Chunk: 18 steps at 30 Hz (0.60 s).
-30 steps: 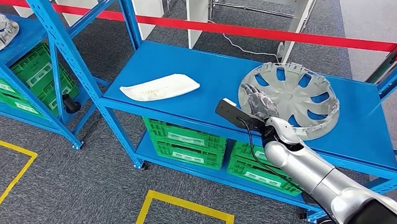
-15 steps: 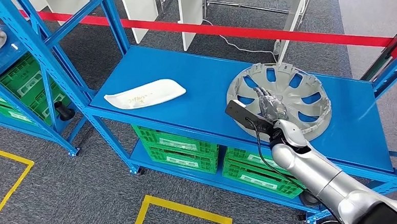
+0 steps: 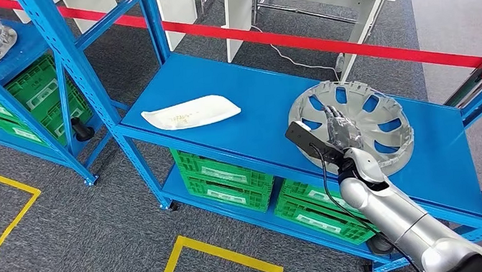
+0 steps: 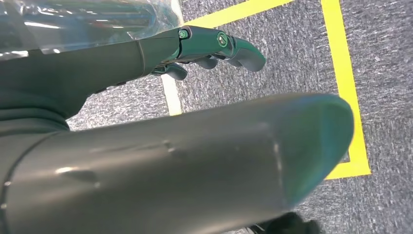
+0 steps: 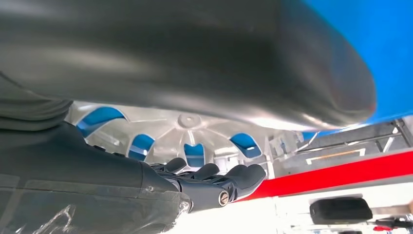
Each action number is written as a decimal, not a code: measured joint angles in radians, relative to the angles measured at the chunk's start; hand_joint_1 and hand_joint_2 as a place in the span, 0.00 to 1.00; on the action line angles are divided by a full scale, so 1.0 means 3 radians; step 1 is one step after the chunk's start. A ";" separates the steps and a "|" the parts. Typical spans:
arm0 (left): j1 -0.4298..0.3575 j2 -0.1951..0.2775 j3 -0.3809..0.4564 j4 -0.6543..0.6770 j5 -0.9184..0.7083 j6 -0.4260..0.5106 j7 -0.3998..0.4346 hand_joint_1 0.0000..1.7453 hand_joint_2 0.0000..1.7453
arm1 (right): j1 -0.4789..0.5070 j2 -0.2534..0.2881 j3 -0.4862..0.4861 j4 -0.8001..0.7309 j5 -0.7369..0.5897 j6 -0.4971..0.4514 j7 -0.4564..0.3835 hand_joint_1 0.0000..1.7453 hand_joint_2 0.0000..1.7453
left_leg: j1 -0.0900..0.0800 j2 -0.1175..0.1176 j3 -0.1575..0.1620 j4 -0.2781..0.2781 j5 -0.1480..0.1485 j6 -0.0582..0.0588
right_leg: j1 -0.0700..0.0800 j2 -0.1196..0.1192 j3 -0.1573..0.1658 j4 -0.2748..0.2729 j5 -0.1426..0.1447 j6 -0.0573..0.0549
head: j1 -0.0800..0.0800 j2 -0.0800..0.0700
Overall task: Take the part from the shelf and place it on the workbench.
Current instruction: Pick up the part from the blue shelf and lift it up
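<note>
Right hand (image 3: 339, 126) reaches, fingers spread, over the hubcap (image 3: 374, 113).

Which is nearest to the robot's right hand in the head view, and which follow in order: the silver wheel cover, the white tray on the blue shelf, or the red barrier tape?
1. Silver wheel cover: directly under the right hand, at the shelf's right end.
2. White tray: to the hand's left on the same shelf.
3. Red barrier tape: beyond the shelf, at the back.
</note>
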 joint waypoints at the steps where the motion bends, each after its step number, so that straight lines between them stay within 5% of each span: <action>1: 0.0000 0.0000 0.0000 0.0000 0.0000 0.0000 0.0000 0.00 0.00 | 0.0000 0.0000 0.0000 0.0000 0.0000 0.0000 0.0000 0.00 0.00 | 0.0000 0.0000 -0.0001 0.0000 0.0000 0.0000 | 0.0000 0.0000 0.0000 0.0000 0.0000 0.0001 | 0.0000 0.0000; 18: 0.0004 0.0000 0.0000 0.0000 0.0001 0.0000 0.0000 0.00 0.00 | 0.0003 0.0001 0.0000 0.0000 0.0000 0.0001 -0.0001 0.00 0.00 | -0.0005 -0.0002 -0.0005 0.0000 0.0002 0.0007 | -0.0003 0.0000 0.0001 -0.0008 0.0003 0.0013 | 0.0004 0.0000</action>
